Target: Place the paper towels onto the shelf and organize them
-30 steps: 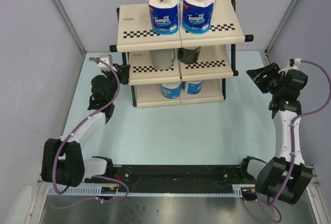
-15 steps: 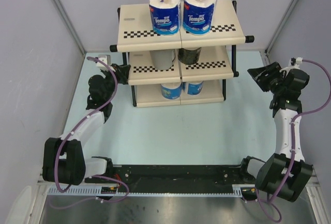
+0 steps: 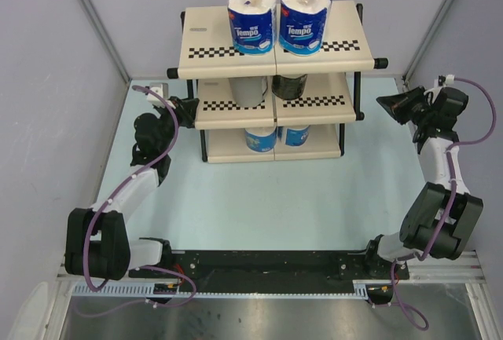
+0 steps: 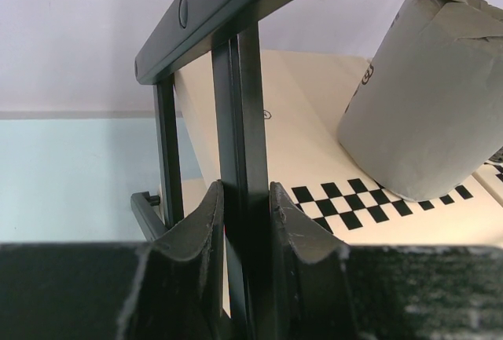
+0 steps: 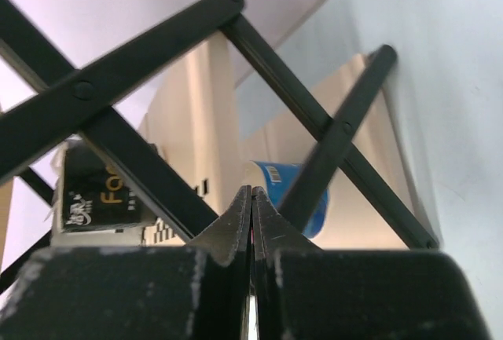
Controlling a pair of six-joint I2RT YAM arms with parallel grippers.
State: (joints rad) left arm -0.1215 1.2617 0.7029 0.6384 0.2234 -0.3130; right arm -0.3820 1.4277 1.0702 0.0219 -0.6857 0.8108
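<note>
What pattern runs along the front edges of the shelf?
Black-and-white checkered strips, clearest in the top external view.

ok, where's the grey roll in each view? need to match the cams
Top external: grey roll on the middle tier, left half, partly hidden under the top tier.
Left wrist: upper right of the picture, large and close.
Right wrist: not in it.
Shared landmark: the black frame, which shows in all three views: the upright between the jaws in the left wrist view, the crossed bars in the right wrist view.
</note>
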